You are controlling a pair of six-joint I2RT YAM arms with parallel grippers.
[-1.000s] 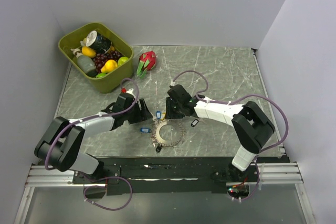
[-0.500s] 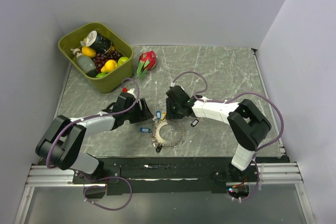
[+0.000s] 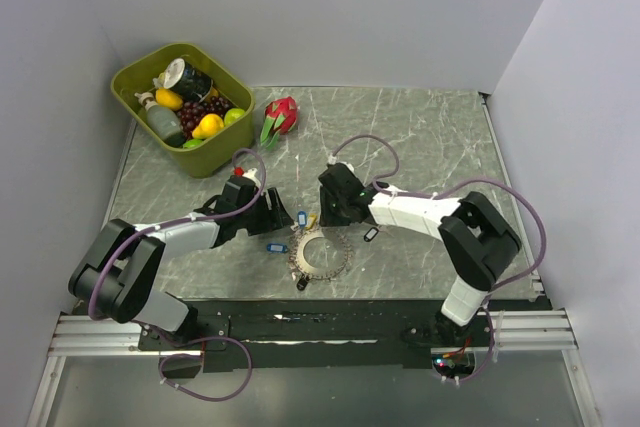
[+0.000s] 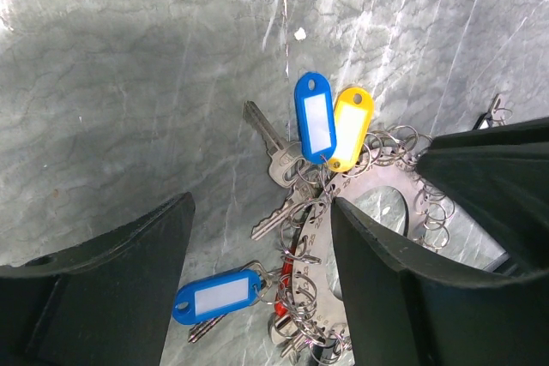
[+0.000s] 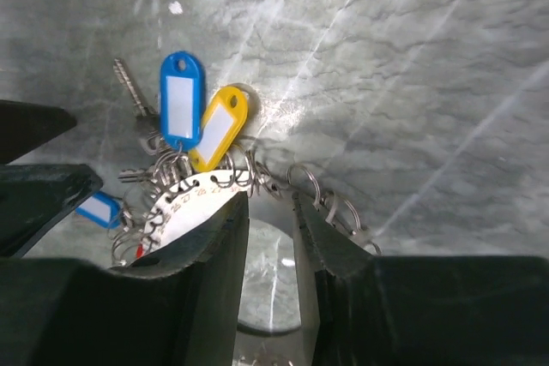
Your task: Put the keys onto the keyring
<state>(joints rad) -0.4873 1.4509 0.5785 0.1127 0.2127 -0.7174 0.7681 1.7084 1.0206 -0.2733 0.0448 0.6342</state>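
Note:
The keyring (image 3: 322, 257) is a flat silvery disc ring fringed with small split rings, lying on the marble table. At its far rim lie a blue-tagged key (image 4: 315, 117) and a yellow-tagged key (image 4: 350, 126). Another blue-tagged key (image 4: 216, 295) lies at its left rim. My left gripper (image 3: 280, 217) (image 4: 257, 212) hangs open just left of the ring, with that lower blue tag on the near side of its fingers. My right gripper (image 3: 328, 217) (image 5: 270, 199) stands over the ring's far band (image 5: 184, 207), its jaws a narrow gap apart with nothing clamped between them.
A black-tagged key (image 3: 370, 234) lies right of the ring and another (image 3: 302, 284) at its near edge. A green bin (image 3: 222, 69) of fruit and bottles stands at the back left. A dragon fruit (image 3: 282, 115) lies beside it.
The right gripper's jaws have narrowed a little and its wrist has shifted slightly over the ring. The yellow tag now shows beside the blue one. The left arm has held still.

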